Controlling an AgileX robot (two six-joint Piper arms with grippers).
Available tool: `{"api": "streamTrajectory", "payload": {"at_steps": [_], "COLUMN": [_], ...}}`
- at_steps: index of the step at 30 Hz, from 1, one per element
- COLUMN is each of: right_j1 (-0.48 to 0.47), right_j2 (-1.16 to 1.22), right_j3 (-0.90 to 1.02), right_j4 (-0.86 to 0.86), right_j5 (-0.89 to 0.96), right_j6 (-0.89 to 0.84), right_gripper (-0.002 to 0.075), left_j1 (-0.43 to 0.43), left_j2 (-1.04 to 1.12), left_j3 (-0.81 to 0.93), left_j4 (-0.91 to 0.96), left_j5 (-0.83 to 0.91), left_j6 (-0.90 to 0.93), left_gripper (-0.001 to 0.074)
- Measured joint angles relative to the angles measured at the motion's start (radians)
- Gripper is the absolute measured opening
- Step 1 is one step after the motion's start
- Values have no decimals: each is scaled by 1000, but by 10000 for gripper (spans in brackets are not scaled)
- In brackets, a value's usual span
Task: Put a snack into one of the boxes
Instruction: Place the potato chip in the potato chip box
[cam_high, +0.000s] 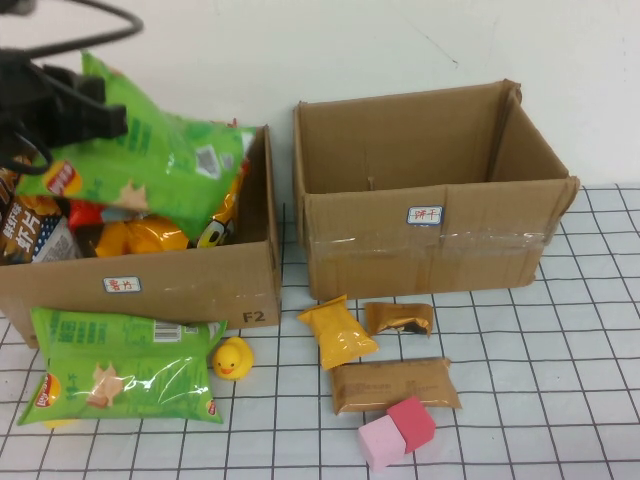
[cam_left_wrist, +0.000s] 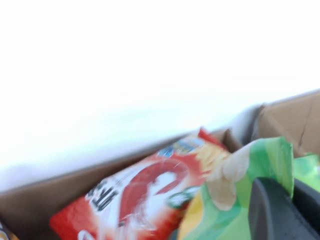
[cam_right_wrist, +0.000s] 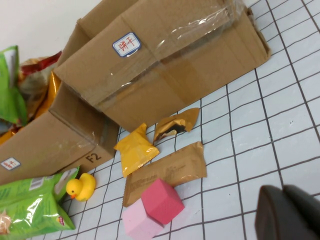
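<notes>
Biggest thing out here is the right box (cam_high: 430, 235), open-topped with a little label on its front, sitting well off to the right of my left gripper (cam_high: 75, 105). Just under and around that gripper is the left box (cam_high: 150, 285), stuffed full of snack bags. My left gripper hangs over its far left corner, and I've got a green chip bag (cam_high: 150, 160) pinched in it; the bag lies tilted across the top of the pile. From my left wrist I can see a red snack bag (cam_left_wrist: 145, 192) right below my fingers (cam_left_wrist: 272, 212) inside the box, though that view is pretty smeared, so I'm fairly sure but not certain the pads are clamped on the green bag's edge.

On the grid table (cam_high: 560, 400), in front of the left box and below my left gripper, lies a second green chip bag (cam_high: 125, 365), with a yellow rubber duck (cam_high: 232, 357) touching its right end. Off toward the right box's front sit a brown flat packet (cam_high: 395, 385), a yellow snack pouch (cam_high: 338, 333), a small brown wrapper (cam_high: 398, 318), and a pink block (cam_high: 396, 431) overlapping the flat packet's near edge.

My right gripper (cam_right_wrist: 287, 212) only shows as a dark edge in my right wrist view, hovering over bare table near those small items; can't tell how its fingers are set.
</notes>
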Motion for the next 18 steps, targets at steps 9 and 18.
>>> {"api": "streamTrajectory", "payload": {"at_steps": [9, 18], "right_j1": [0, 0], "right_j2": [0, 0], "right_j3": [0, 0], "right_j4": [0, 0], "right_j5": [0, 0], "right_j6": [-10, -13], "right_gripper": [-1, -1], "left_j1": [2, 2], "left_j2": [153, 261], "left_j3": [0, -9], "left_j4": [0, -8], "left_j5": [-7, -150], "left_j6": [63, 105], "left_gripper": [1, 1]}}
